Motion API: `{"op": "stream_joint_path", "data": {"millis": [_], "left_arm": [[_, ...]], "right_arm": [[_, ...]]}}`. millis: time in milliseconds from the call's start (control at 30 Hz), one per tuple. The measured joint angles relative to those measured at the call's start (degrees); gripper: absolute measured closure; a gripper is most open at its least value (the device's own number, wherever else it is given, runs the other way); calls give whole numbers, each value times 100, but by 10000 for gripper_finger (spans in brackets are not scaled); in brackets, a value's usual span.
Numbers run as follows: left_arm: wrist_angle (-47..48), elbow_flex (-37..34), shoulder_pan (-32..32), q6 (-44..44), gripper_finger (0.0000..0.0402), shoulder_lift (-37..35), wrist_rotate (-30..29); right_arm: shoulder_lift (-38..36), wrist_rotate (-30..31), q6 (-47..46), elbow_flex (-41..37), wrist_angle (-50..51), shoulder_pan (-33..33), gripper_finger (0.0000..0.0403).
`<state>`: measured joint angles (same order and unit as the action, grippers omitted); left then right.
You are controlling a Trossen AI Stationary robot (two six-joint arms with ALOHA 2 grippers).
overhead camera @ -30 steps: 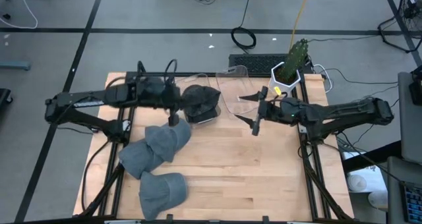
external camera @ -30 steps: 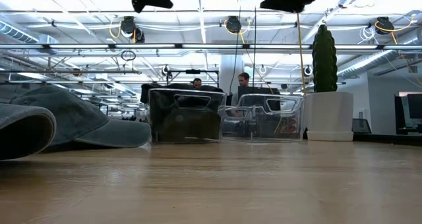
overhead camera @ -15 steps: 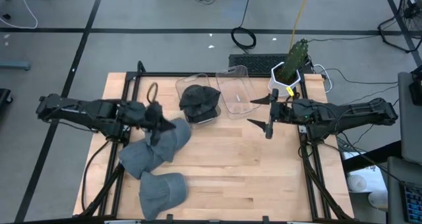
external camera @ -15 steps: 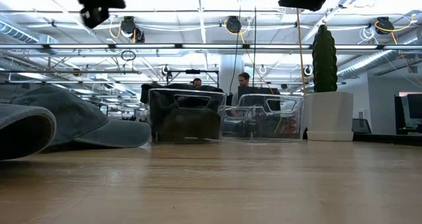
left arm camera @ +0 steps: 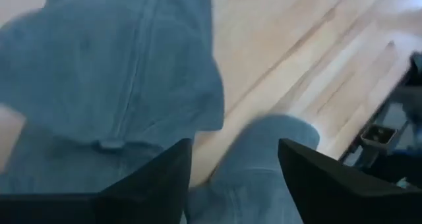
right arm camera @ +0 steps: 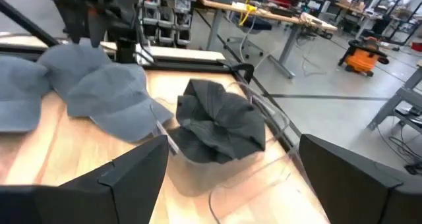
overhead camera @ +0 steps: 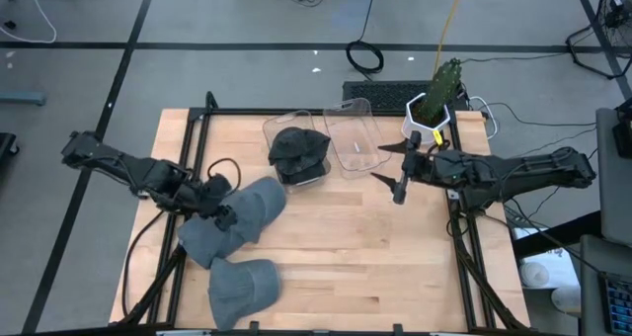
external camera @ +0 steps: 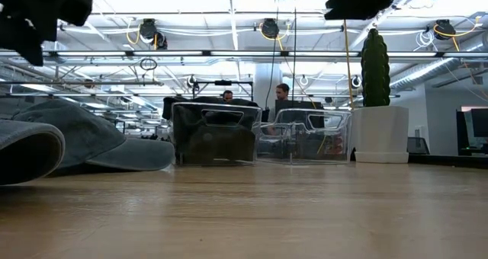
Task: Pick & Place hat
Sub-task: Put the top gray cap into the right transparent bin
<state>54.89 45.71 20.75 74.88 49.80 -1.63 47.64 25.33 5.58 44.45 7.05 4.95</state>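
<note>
Judging by the table, one dark crumpled hat (overhead camera: 299,150) sits in its clear plastic bin (overhead camera: 296,148), while three grey-blue caps (overhead camera: 240,239) wait under the left gripper (overhead camera: 223,215), open and empty; right gripper (overhead camera: 397,174) idles agape.

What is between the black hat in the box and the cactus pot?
An empty clear box lies between them, right beside the box holding the black hat and before the cactus pot. The high view shows it best.
</note>
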Motion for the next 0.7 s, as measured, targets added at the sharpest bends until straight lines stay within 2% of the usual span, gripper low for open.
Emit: {"op": "stream_joint_path", "data": {"millis": [133, 233, 300, 400, 600, 700], "left_arm": [[626, 0, 237, 1305, 152, 2, -490], [1208, 0, 243, 2443, 153, -4, -292], [1477, 0, 243, 2883, 158, -44, -109], [1540, 0, 195, 3187, 169, -119, -74], [1552, -74, -113, 3545, 190, -240, -742], [1494, -349, -313, 3476, 197, -122, -657]], "right_arm": [[6, 14, 2, -145, -14, 0, 74], [6, 15, 2, -231, -91, 0, 74], [6, 14, 4, -307, -290, 0, 74], [4, 14, 90, -400, -530, 0, 74], [2, 3, 415, -683, -1296, 2, 74], [4, -1, 528, -746, -1459, 2, 74]]}}
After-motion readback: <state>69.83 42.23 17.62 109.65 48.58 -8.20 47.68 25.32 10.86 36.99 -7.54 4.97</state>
